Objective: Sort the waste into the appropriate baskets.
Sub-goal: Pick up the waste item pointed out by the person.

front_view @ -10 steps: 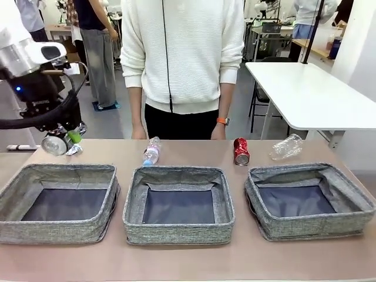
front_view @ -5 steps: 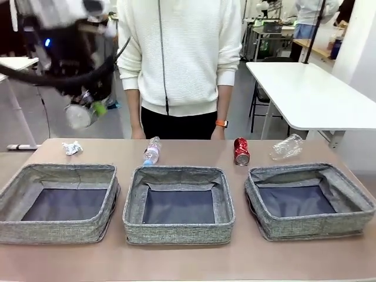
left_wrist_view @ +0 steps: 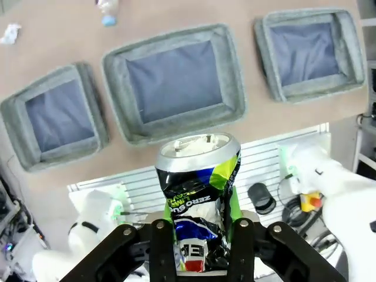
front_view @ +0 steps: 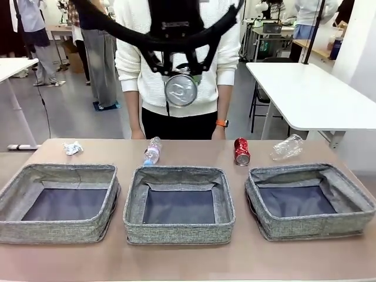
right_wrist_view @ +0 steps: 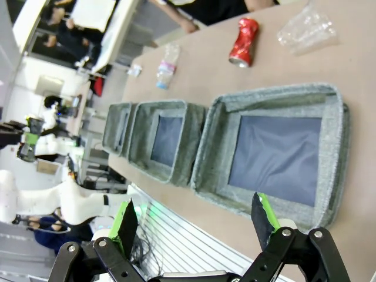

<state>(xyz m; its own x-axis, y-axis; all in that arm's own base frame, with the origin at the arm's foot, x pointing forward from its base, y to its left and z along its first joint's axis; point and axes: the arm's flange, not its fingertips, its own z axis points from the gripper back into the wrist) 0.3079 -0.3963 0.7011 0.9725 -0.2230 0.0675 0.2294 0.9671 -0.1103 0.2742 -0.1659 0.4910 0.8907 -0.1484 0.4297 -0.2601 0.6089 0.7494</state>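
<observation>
Black-silver can (front_view: 180,90) is up in the air, well above the table (front_view: 188,258), clamped betw. the green pads of the left gripper (left_wrist_view: 200,232). Its silver end faces the front cam, in line w/ the middle basket (front_view: 179,230) and in front of the person's (front_view: 226,70) white sweater. In the left wrist view the can is dented, w/ green and blue print, and its end sits just off that basket's robot-side rim. The left basket (front_view: 53,230) and right basket (front_view: 311,226) flank the middle one, all three w/ bare dark bottoms. Along the far edge, behind the baskets, lie a paper wad (front_view: 73,148), a clear bottle w/ blue cap (front_view: 151,151), a red can (front_view: 241,151) and a crushed clear bottle (front_view: 286,147). Right gripper (right_wrist_view: 195,223): fingers wide apart, holding nothing, near the right basket's robot-side wall.
</observation>
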